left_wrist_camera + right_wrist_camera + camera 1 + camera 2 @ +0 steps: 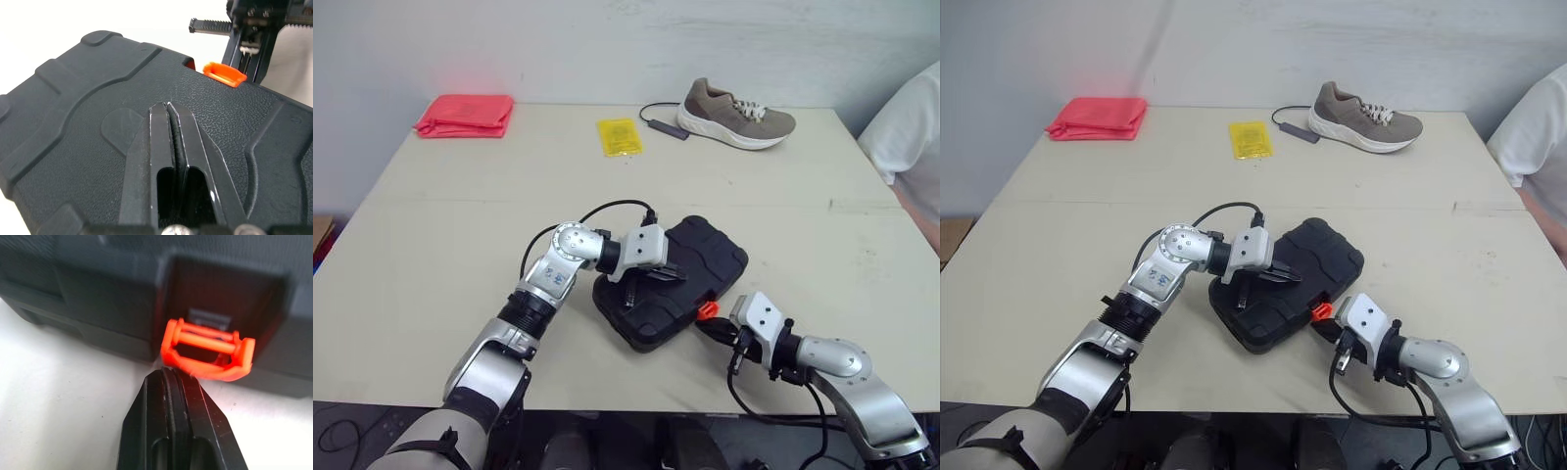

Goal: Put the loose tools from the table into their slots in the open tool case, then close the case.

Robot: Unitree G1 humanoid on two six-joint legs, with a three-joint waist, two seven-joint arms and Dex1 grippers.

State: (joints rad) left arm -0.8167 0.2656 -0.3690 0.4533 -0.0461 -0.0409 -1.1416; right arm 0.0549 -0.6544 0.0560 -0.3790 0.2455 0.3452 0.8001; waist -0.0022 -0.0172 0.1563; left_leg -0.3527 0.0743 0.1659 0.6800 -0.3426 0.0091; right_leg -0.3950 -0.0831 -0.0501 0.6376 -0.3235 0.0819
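Nothing here can be read as text, brand or number. The yellow packet point(619, 136), lying on the tabletop point(460, 225) well beyond the left pincer point(167, 106), carries some darker print on its face, but it is too small to make out.

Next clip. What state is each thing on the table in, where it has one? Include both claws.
Case: closed, lid down.
Latch: sticking out, looks unfastened.
Left claw: shut, tips against the case.
Right claw: shut, tip at the latch.
Shoe: upright on its sole.
Cloth: folded.
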